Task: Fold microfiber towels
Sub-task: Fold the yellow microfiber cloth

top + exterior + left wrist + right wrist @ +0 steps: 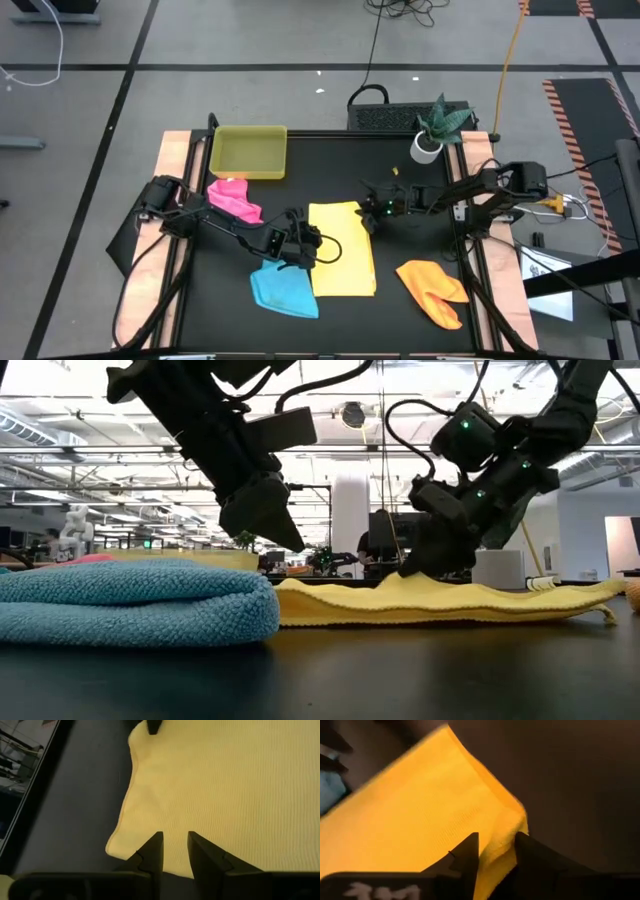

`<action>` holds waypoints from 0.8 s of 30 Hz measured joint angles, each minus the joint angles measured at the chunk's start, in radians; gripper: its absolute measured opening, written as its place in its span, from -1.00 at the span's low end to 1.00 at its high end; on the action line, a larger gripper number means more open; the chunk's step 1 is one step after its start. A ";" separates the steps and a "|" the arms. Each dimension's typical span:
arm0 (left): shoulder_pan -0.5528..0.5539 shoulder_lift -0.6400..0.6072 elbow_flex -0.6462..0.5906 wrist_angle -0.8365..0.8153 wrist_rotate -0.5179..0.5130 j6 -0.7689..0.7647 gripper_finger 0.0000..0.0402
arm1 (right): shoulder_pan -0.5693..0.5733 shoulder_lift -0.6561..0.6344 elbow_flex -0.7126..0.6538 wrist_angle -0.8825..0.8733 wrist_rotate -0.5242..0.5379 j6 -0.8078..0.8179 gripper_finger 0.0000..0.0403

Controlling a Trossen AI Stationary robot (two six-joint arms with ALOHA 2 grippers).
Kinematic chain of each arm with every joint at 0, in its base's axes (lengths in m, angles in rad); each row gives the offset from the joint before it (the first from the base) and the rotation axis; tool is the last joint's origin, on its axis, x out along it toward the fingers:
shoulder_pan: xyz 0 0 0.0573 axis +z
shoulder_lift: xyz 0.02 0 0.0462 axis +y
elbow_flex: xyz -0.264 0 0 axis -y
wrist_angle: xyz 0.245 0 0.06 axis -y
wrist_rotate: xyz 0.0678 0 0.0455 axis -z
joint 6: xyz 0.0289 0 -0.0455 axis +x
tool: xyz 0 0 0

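Note:
The yellow towel (pixel 342 255) lies flat at the table's middle as a long rectangle. My right gripper (pixel 366 217) is down at the towel's far right corner (pixel 517 817), open, with yellow cloth showing in the gap between its fingers. My left gripper (pixel 283 532) hangs open a little above the towel's left edge (pixel 122 820) and touches nothing. The blue towel (pixel 285 290) lies bunched against the yellow one's near left corner. The pink towel (pixel 235 198) lies at the far left and the orange towel (pixel 432 290) at the near right. My right gripper comes at the yellow towel slanting down from the table's right side. Its fingertips (pixel 470 851) stand on either side of the thick right edge (pixel 507 837), just near of the far right corner. The towel lies flat on the table. The fingers have not closed on the cloth.
A yellow-green tray (pixel 248 152) stands at the table's far left. A potted plant (pixel 432 130) and a black box (pixel 395 115) stand at the far right. Bare black tabletop (pixel 220 300) lies at the near left.

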 joint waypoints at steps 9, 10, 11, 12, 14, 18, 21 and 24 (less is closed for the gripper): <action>0.000 0.000 0.000 -0.002 0.001 0.000 -0.54 | 0.017 -0.001 0.000 0.001 0.006 -0.092 -0.89; 0.000 0.000 0.000 -0.002 0.001 0.000 -0.54 | 0.022 -0.006 0.000 0.000 0.005 -0.104 -0.94; 0.000 0.000 0.000 -0.002 0.001 0.000 -0.54 | 0.026 -0.011 0.000 -0.002 0.006 -0.120 -0.97; 0.000 0.000 0.000 -0.002 0.001 0.000 -0.54 | 0.031 -0.017 0.000 -0.003 0.010 -0.132 -0.98; 0.000 0.000 0.000 -0.002 0.001 0.000 -0.54 | 0.040 -0.034 0.000 -0.019 0.056 -0.143 -0.96; 0.000 0.000 0.000 -0.003 0.002 -0.001 -0.54 | 0.044 -0.081 0.000 -0.063 0.111 -0.192 -0.95; 0.000 0.000 0.000 -0.003 0.002 -0.001 -0.54 | 0.046 -0.085 0.000 -0.082 0.109 -0.209 -0.95; 0.000 0.000 0.000 -0.003 0.002 -0.001 -0.54 | 0.046 -0.069 0.000 -0.087 0.110 -0.205 -0.91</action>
